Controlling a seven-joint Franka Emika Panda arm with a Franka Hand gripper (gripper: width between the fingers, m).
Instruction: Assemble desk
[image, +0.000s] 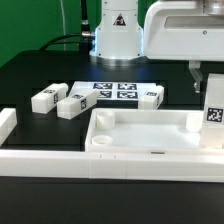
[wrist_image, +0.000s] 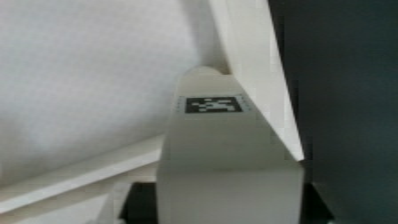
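At the exterior view's far left a short border bar (image: 8, 125) stands at the edge of the black table (image: 30, 70). A long border bar (image: 60, 165) runs across the lower part of the frame. In the upper left quarter two loose legs lie close side by side, the first leg (image: 45, 98) and the second leg (image: 72, 103). Each is a short white block with tags on two faces. Just to their right, in the upper middle, the marker board (image: 112, 90) lies flat in front of the robot base (image: 115, 30), and a third leg (image: 148, 96) lies at the board's right end. Below these, from the middle to the right of the frame, the desk panel (image: 150, 130) lies rim up just behind the long border bar. A round corner socket (image: 100, 143) shows at its near left corner. At the far right the gripper (image: 207, 85) hangs below the white arm (image: 180, 30), its fingers drawn in narrowly around a fourth leg (image: 213, 112). That leg stands upright at the panel's right end with its tag towards the camera; whether its foot sits in a socket cannot be told. In the wrist view the fourth leg (wrist_image: 222, 160) runs away from the lens between the dark fingers, its tag (wrist_image: 215, 104) in plain sight. The panel's pale surface lies on one side of it and the dark table on the other.
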